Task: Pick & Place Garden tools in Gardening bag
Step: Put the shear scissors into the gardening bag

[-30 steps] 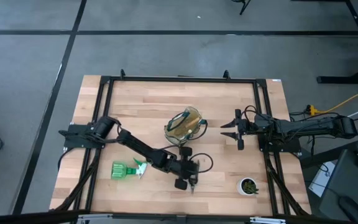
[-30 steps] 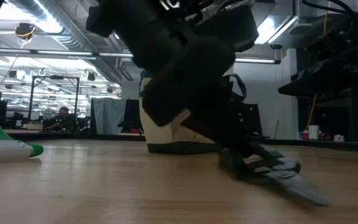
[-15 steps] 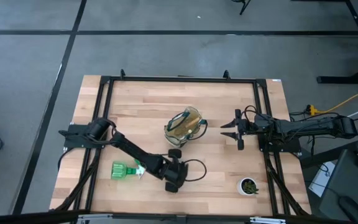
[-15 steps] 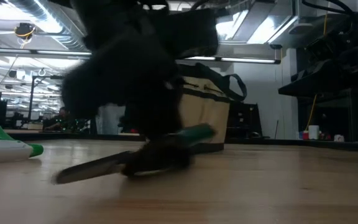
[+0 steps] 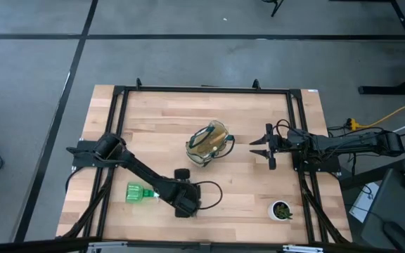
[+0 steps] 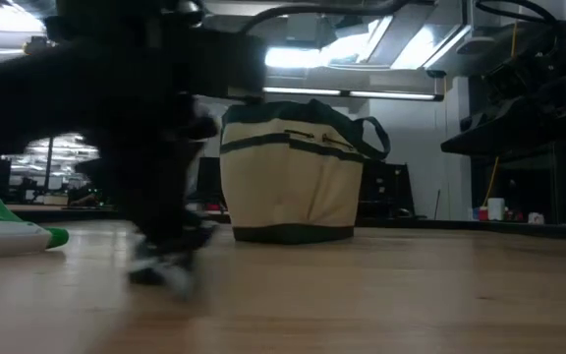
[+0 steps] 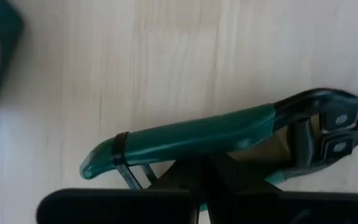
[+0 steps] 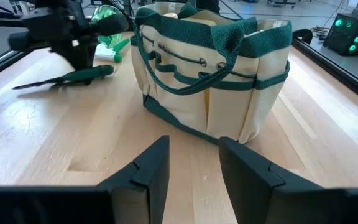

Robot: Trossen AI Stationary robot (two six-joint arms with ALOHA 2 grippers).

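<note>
Left gripper (image 5: 183, 205) clamps pruning shears (image 7: 229, 134); overhead hides them.

The left arm stretches from its mount at the worktop's left edge diagonally toward the near middle, wrist bent low over the wood. Its left pincer (image 5: 185, 204) is clamped on the green-handled pruning shears (image 7: 197, 140), held just above the surface. The right arm lies folded at the right edge, its right pincer (image 5: 260, 147) level, its 2 fingers (image 8: 148, 165) spread apart.
</note>
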